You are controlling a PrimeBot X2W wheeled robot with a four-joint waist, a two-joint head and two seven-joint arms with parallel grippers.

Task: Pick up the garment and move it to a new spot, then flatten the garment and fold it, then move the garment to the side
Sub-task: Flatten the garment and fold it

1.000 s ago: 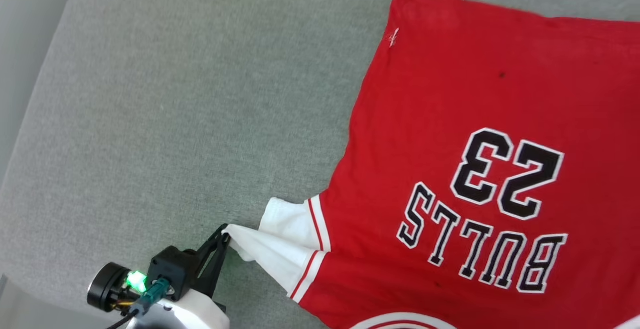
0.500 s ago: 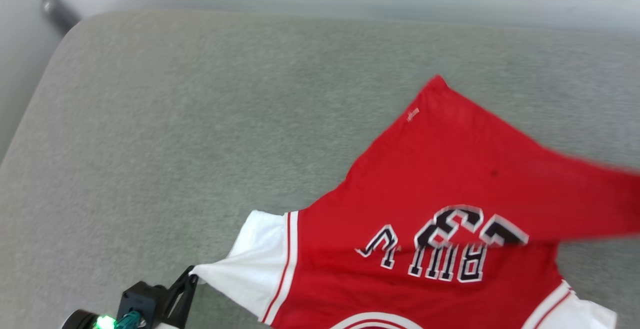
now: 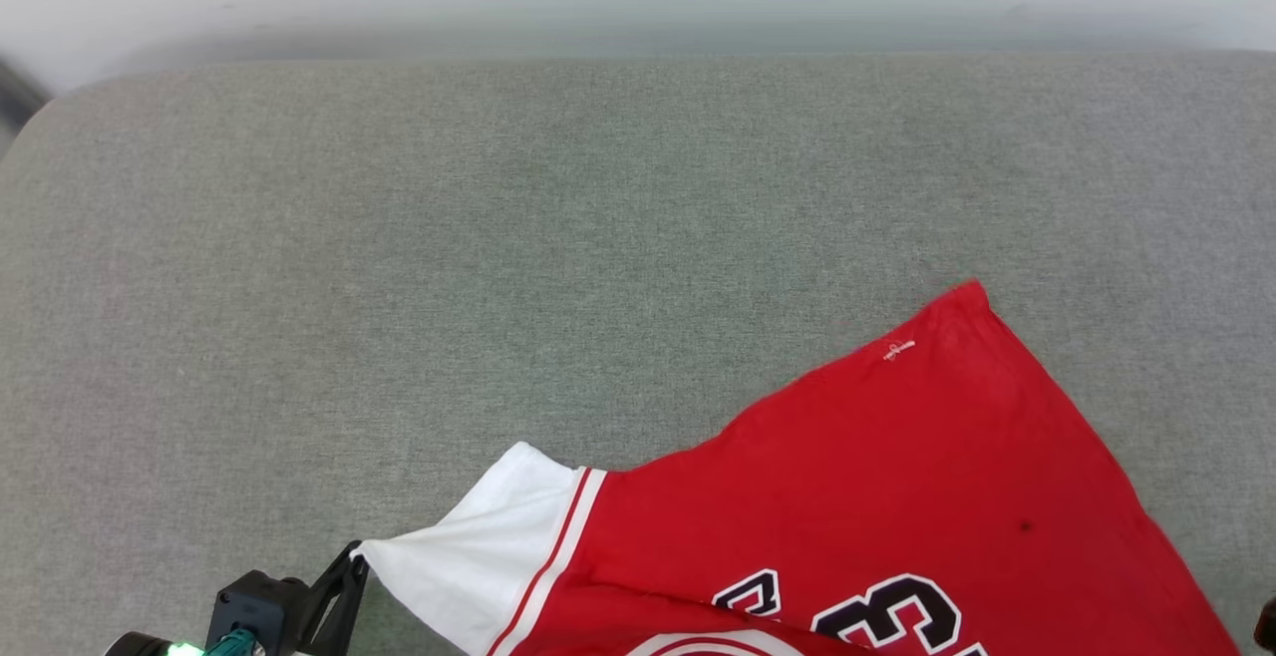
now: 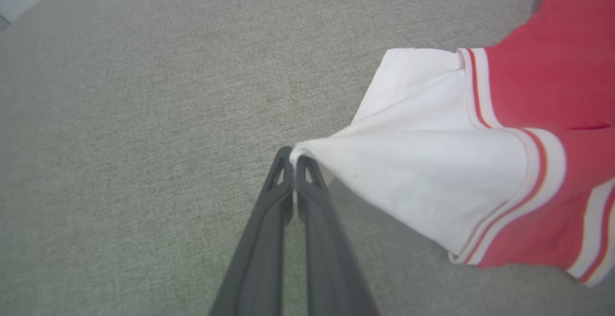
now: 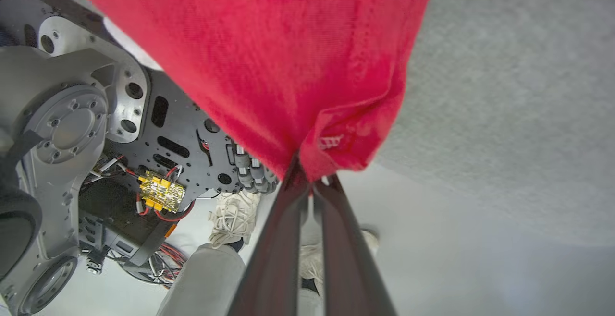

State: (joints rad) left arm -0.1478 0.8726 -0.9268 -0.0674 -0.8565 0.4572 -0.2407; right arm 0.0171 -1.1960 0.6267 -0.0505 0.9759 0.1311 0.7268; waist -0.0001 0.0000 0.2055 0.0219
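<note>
The garment (image 3: 897, 496), a red jersey with a white striped sleeve and a black "23", lies at the near right of the grey surface, its hem corner pointing away from me. My left gripper (image 3: 354, 554) is shut on the tip of the white sleeve (image 4: 423, 176), fingers pressed together (image 4: 294, 156), and the sleeve is stretched taut. In the right wrist view my right gripper (image 5: 310, 174) is shut on a bunched red edge of the garment (image 5: 269, 52), held off the surface over the floor.
The grey fabric-covered surface (image 3: 498, 237) stretches wide to the left and far side, ending at a pale wall. Under the held red cloth, the right wrist view shows my metal base with wiring (image 5: 158, 191), and a person's pale shoe (image 5: 233, 215) on the floor.
The head camera has tilted up. The garment's right side has been lifted and drawn toward me, so its body now shows as a slanted triangle. Both grippers keep their holds.
</note>
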